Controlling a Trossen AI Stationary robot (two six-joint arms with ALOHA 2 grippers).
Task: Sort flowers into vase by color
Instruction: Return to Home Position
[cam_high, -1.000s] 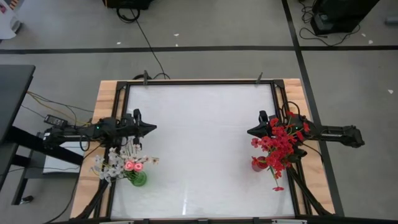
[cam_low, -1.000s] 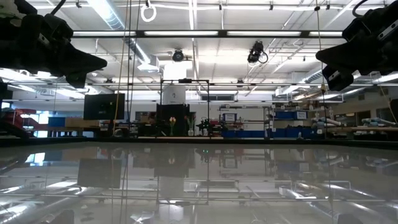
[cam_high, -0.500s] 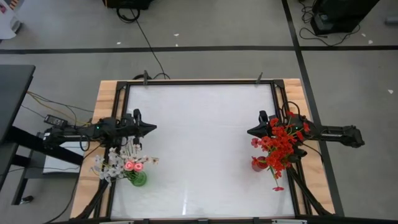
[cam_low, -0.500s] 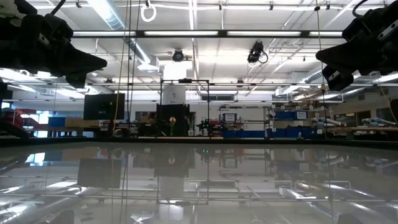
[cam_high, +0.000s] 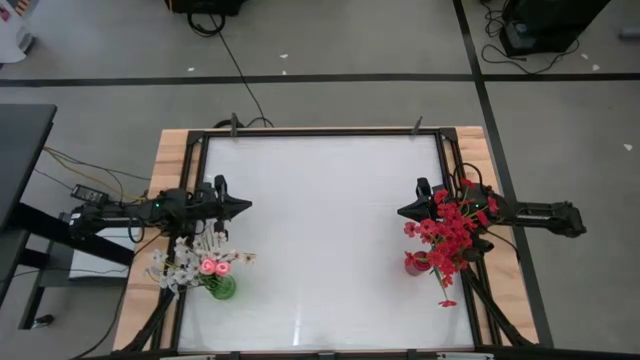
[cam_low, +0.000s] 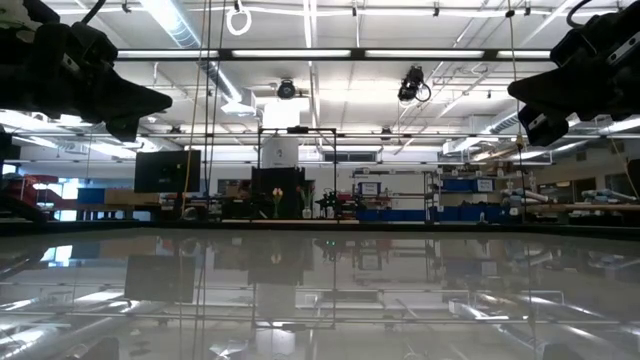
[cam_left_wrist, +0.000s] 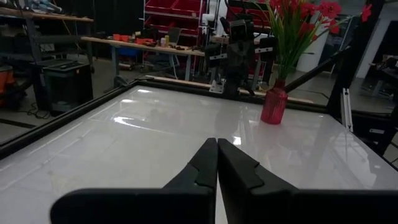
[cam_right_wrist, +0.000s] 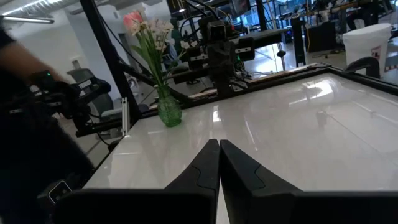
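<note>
A green glass vase (cam_high: 223, 288) stands near the table's left near corner, with pink rosebuds (cam_high: 210, 266) and pale white sprigs (cam_high: 172, 266) stuck in it; the right wrist view shows this vase (cam_right_wrist: 168, 111) too. A red vase (cam_high: 416, 263) near the right edge holds red blossom sprays (cam_high: 452, 232), also seen as the red vase (cam_left_wrist: 273, 104) in the left wrist view. My left gripper (cam_high: 247, 206) hovers shut at the left side, above the table. My right gripper (cam_high: 401, 212) hovers shut at the right side, beside the red sprays.
The white tabletop (cam_high: 320, 230) lies bare between the two vases. A black frame rail (cam_high: 320, 131) runs round the table, with wooden borders outside it. Cables (cam_high: 90, 180) lie off the left edge.
</note>
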